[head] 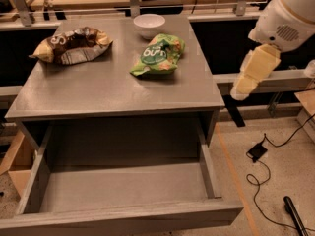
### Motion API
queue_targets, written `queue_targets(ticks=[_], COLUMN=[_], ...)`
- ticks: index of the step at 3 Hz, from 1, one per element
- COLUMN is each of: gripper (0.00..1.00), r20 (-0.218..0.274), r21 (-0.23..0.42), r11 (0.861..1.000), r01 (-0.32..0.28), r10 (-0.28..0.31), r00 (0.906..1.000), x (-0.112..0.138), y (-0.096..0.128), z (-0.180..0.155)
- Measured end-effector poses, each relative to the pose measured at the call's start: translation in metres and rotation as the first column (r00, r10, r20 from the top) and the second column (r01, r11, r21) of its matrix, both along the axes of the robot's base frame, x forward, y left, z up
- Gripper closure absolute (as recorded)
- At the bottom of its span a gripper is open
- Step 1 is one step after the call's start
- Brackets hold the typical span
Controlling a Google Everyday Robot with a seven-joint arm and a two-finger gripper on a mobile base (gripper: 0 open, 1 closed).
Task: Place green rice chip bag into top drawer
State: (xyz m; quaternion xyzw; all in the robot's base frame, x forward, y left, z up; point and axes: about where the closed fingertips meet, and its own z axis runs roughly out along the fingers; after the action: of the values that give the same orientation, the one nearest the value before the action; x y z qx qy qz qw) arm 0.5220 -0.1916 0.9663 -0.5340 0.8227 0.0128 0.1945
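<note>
While the gripper [244,84] hangs tilted downward beside the table [98,88], its state cannot be told.

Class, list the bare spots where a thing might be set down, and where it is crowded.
The front half of the table, in front of the brown bag and green bag, is bare. The open drawer is bare inside. Crowded: the back, where bowl and green bag sit close. The gripper hangs beyond the table's right side.
</note>
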Motion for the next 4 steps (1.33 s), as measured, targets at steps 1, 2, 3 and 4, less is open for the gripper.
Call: queue_targets(ticks=[1,2,3,4], gripper=[0.0,0.0,0.0,0.0], r20=[-0.025,-0.075,-0.093,-0.093], r21=[0.085,0.152,0.163,0.163], r11=[0.988,0.955,0.942,0.942], r01=[0.127,0.255,0.295,0.295], r10=[-0.125,-0.246,-0.283,-0.283], r00=[0.9919,0.9664,0.9547,0.9547], x=[0.038,0.068,0.069,0.069], y=[0.012,0.028,0.029,0.029], z=[-0.01,-0.029,-0.031,-0.031])
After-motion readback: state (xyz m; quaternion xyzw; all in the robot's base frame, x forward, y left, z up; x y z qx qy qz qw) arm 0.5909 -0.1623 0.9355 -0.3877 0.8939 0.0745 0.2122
